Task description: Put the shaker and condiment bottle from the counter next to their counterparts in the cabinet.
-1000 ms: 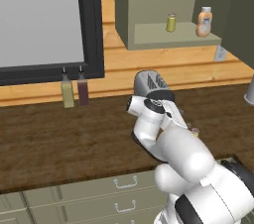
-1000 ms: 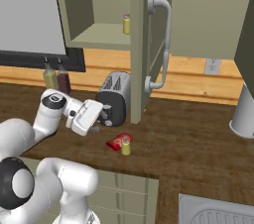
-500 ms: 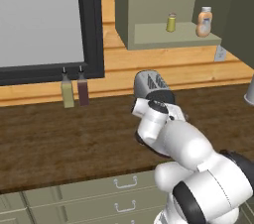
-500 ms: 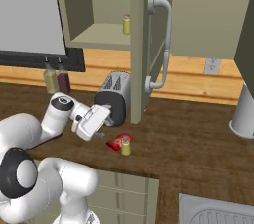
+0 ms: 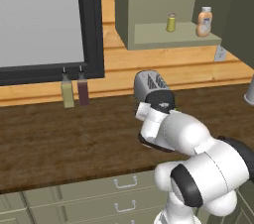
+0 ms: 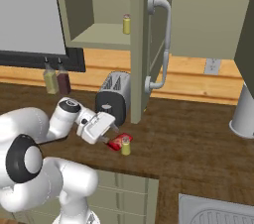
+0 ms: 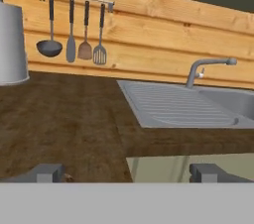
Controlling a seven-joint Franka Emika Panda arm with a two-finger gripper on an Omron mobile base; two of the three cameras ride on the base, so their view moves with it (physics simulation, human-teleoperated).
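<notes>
Condiment bottle lies on its side on the worktop, near the front edge, with the shaker upright and touching it. The claw is spread wide, holding nothing, low just beside both. A careless approach may knock the shaker over or push the bottle off the edge.

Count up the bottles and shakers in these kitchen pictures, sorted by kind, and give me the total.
Shakers: 2, tan shaker on the counter, yellow-green shaker in the cabinet
Squat bottles: 2, red bottle, peach bottle
Tall nozzle bottles: 2, olive bottle, brown bottle
Total: 6
</notes>
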